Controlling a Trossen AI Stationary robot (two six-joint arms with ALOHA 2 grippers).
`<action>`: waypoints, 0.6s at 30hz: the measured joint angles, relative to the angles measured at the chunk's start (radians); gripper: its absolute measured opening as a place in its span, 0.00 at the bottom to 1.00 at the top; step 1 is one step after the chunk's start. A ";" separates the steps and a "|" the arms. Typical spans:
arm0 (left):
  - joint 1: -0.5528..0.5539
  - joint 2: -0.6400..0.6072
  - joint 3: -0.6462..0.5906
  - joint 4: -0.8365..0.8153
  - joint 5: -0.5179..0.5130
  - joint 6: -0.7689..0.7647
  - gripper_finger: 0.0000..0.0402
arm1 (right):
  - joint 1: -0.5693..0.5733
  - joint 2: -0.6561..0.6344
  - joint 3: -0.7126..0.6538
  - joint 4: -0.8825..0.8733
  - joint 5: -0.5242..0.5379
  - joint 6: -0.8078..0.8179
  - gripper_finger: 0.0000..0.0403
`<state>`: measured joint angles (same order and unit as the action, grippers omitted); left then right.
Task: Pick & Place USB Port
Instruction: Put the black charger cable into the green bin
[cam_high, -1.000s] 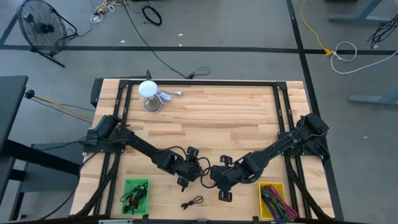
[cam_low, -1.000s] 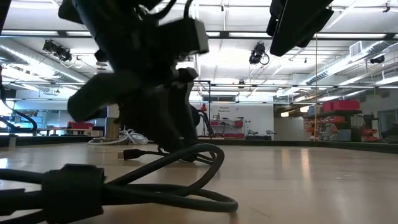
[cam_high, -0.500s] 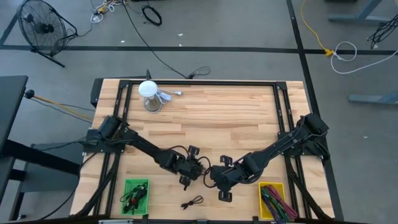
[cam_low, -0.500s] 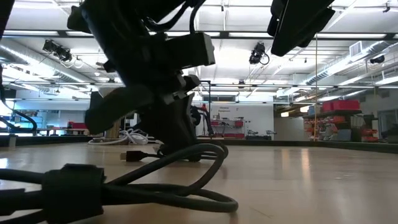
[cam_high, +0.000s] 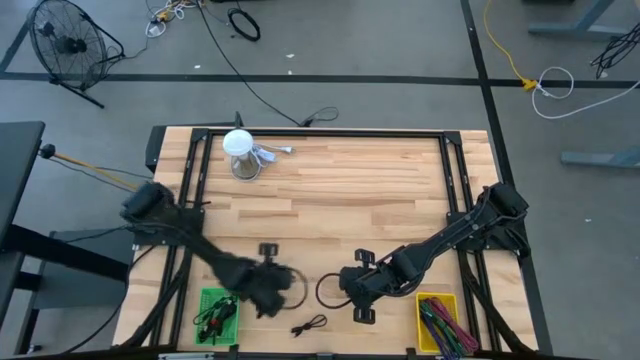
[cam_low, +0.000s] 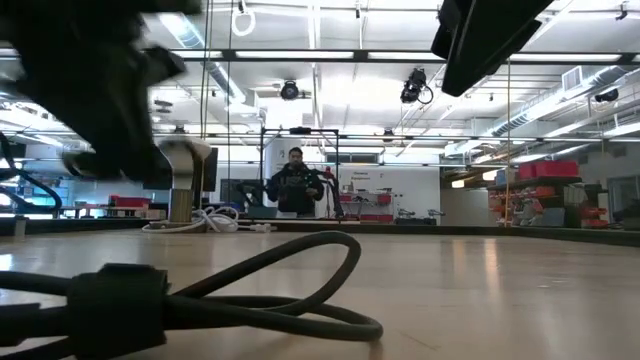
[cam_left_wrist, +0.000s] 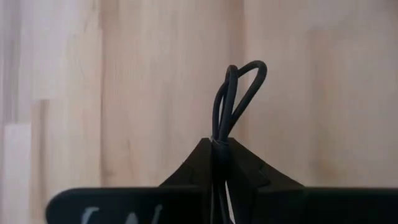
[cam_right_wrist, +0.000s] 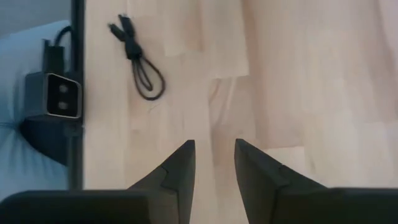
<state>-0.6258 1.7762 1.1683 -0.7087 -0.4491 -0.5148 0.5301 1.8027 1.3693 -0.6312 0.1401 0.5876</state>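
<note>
Now cable (cam_left_wrist: 238, 93) between left hand (cam_left_wrist: 222, 163) fingers

- High view looks straight down on the whole table (cam_high: 340, 190) from well above.
- Low view sits at table-top level, facing the room.
- Each wrist view looks down close at the wood; right wrist and high views share the small cable (cam_right_wrist: 138, 59).

White cup (cam_high: 239, 153) — yellow bin (cam_high: 437, 322), far apart
</note>
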 joint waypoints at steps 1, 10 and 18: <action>-0.026 -0.022 0.000 -0.008 -0.009 -0.052 0.06 | 0.000 0.000 0.000 -0.001 0.012 -0.004 0.28; -0.205 -0.171 0.003 -0.089 -0.014 -0.466 0.06 | -0.003 0.000 0.000 -0.012 0.051 -0.025 0.28; -0.300 -0.186 0.002 -0.262 0.108 -0.877 0.06 | -0.030 0.000 0.000 -0.014 0.055 -0.120 0.28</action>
<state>-0.9257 1.5905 1.1706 -0.9711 -0.3411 -1.3921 0.5004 1.8027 1.3693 -0.6447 0.1947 0.4678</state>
